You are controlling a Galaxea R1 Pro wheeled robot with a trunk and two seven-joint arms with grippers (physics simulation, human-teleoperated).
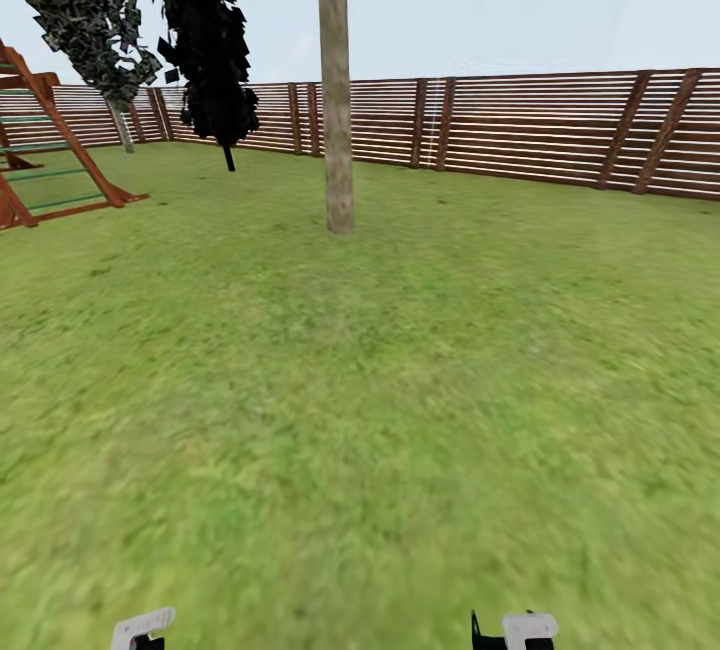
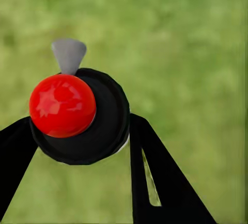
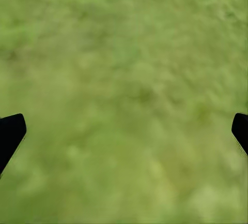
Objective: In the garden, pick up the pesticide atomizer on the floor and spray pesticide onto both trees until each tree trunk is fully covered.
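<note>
The lawn (image 1: 380, 400) stretched out wide and green, ringed by a reddish-brown slatted fence (image 1: 540, 135) along the far side. One tall tree (image 1: 336, 80) stood roughly in the middle distance, its pale grey-brown mottled trunk (image 1: 338, 160) straight and bare down to the grass, with dark leaves only at the very top. To its left hung a thin-stemmed black conifer (image 1: 205, 40), and further left a leaning tree with dark speckled foliage (image 1: 85, 10). A wooden climbing frame (image 1: 45, 145) with green rungs sat at the far left edge. Open grass lay between the robot and the trunk, with no object standing on it.

No writing or label could be read anywhere.

In the left wrist view, the atomizer (image 2: 82, 115) showed as a round black body with a glossy red knob (image 2: 62, 105) on it and a small grey nozzle (image 2: 68, 54) sticking out beside the knob. The left gripper (image 2: 80, 136) was clenched around it, black fingers (image 2: 155, 177) pressed against either side, holding it above the grass.

The right gripper (image 3: 124, 131) was released, its two dark fingertips (image 3: 10, 133) spread far apart over bare grass. In the head view, white parts of both arms peeked in at the bottom edge, the left (image 1: 142, 627) and the right (image 1: 520, 630).
</note>
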